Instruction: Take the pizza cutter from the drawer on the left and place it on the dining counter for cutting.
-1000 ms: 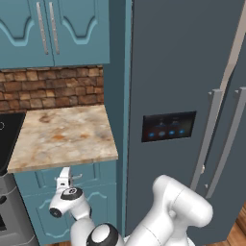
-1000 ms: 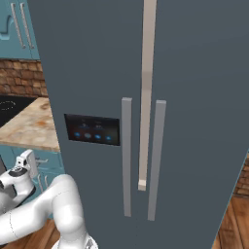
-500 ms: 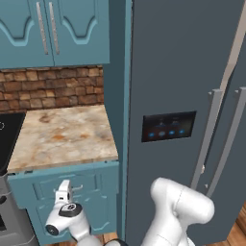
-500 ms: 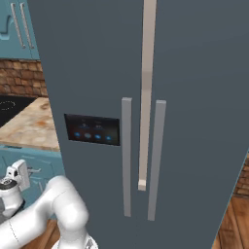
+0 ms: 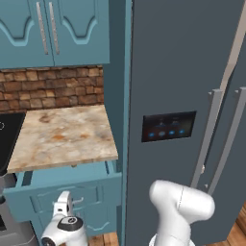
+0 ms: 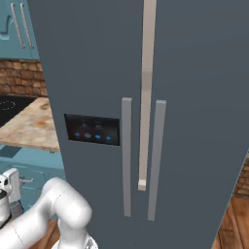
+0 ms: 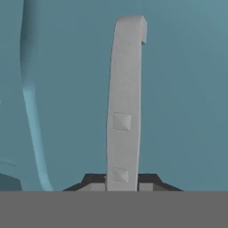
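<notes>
One step of the task looks partly done: the drawer [image 5: 62, 185] under the short marbled counter [image 5: 62, 137] stands pulled out a little way, its front clear of the cabinet face and a strip of plain teal interior showing behind it in the left base view. The gripper [image 5: 63, 207] sits low at that front, and in the hand view its fingers are pinched on the silver bar handle [image 7: 124, 107], which runs up between the two dark tips against the teal panel. The gap so far looks too narrow to reach through, so I judge that more pulling is needed before anything can be lifted out. The pizza cutter cannot be made out; presumably it lies inside the drawer, hidden by the counter edge above. Everything after the opening is left: letting go of the handle, reaching in, grasping the cutter, then carrying it to the dining counter. To the right stands the tall grey fridge [image 6: 146, 97]
</notes>
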{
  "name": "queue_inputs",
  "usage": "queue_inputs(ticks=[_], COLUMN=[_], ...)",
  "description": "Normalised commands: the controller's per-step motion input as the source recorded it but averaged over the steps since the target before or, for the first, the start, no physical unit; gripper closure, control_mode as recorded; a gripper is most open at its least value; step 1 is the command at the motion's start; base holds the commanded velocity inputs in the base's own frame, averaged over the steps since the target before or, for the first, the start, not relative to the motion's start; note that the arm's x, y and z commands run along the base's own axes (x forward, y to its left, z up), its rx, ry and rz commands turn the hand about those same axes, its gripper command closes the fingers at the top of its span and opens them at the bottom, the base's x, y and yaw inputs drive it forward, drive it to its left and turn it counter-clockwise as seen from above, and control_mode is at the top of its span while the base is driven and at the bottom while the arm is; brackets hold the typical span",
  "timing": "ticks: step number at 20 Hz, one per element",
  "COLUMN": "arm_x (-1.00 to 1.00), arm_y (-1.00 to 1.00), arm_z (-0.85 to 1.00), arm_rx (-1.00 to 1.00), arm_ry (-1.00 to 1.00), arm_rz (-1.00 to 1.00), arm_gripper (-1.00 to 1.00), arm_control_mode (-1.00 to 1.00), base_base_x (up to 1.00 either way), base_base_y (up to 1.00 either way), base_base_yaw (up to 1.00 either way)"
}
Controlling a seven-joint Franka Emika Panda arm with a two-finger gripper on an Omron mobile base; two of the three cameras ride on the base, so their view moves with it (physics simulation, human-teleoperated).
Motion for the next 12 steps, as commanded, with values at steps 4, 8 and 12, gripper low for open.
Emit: queue_inputs(ticks=[4, 8, 12], arm_x=[-0.84, -0.84, -0.88], arm_y=[0.00, 0.00, 0.00], arm_z=[-0.18, -0.18, -0.21], arm_rx=[0.00, 0.00, 0.00], arm_ry=[0.13, 0.13, 0.12], arm_rz=[-0.02, -0.02, -0.01], arm_gripper=[1.00, 1.00, 1.00], arm_control_mode=[-1.00, -1.00, -1.00], base_base_x=[0.00, 0.00, 0.00], base_base_y=[0.00, 0.00, 0.00], base_base_yaw=[0.00, 0.00, 0.00])
